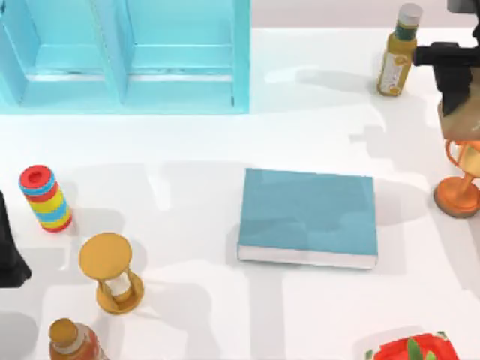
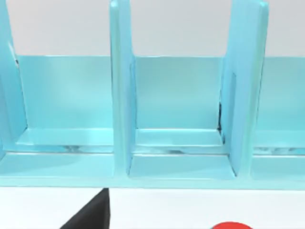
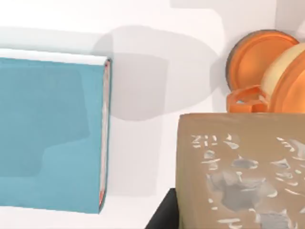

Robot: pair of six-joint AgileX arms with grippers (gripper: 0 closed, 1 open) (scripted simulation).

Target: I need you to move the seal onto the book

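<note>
Over at the surface's left edge the left gripper (image 1: 11,259) sat parked, its jaws impossible to read from here. Centre stage lay the flat teal-blue book (image 1: 307,216), its cover bare. Out right, near the orange trophy cup (image 1: 459,187), the right gripper (image 1: 457,112) hung above the surface, and the small tan-brown stone-like seal (image 3: 240,171) appeared clamped in its jaws. Lift done, I'd say; the carry across and the set-down were left.
</note>
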